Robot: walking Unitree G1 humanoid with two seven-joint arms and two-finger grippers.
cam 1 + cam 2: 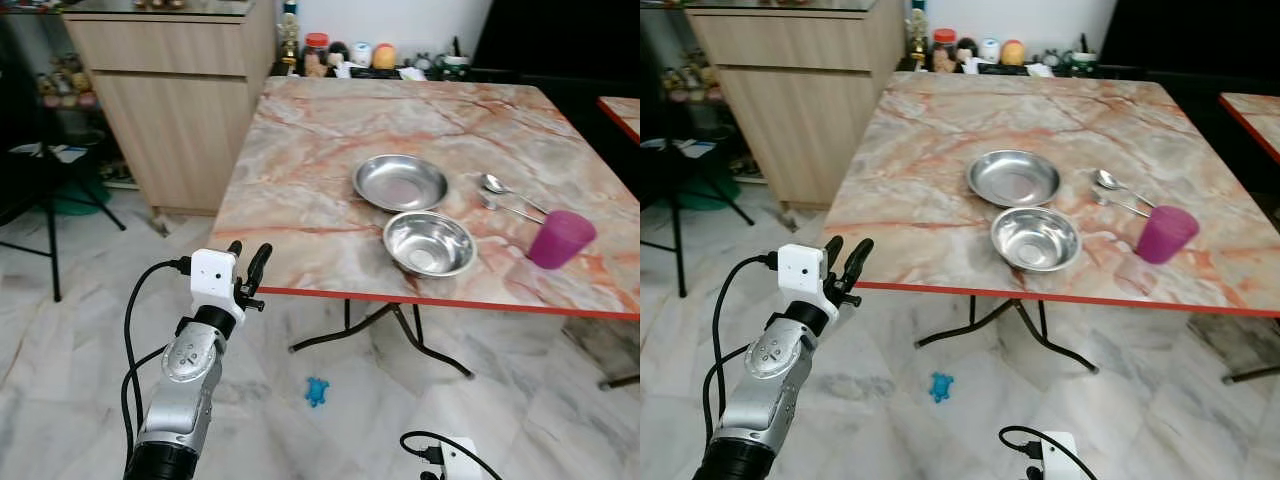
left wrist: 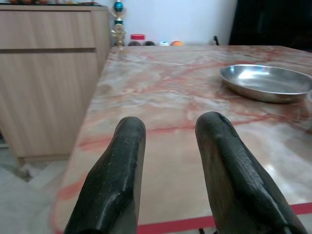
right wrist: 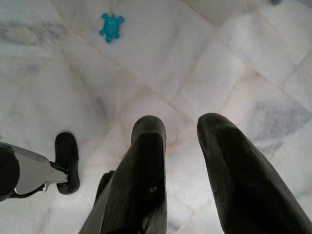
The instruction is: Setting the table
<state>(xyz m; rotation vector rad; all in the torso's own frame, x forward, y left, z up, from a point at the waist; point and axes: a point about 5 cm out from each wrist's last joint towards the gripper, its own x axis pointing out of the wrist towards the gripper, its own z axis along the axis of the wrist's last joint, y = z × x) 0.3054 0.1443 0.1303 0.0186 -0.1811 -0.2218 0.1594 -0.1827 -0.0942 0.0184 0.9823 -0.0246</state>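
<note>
Off the worktop's (image 1: 300,190) near left corner your left gripper (image 1: 248,264) hangs with fingers spread, holding nothing; the plate (image 1: 399,182) and bowl (image 1: 429,243) lie at your two o'clock, nearer this arm. Your right gripper (image 3: 181,161), also spread, points at the floor

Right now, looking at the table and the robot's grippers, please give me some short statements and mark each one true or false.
1. The pink cup stands upright on the table. True.
2. The left gripper holds a spoon. False: it is open and holds nothing, raised before the table's near edge.
3. Two spoons lie beside the steel plate. True.
4. The steel bowl lies upside down. False: its opening faces up.
5. The right gripper is shut. False: open, above the floor.
</note>
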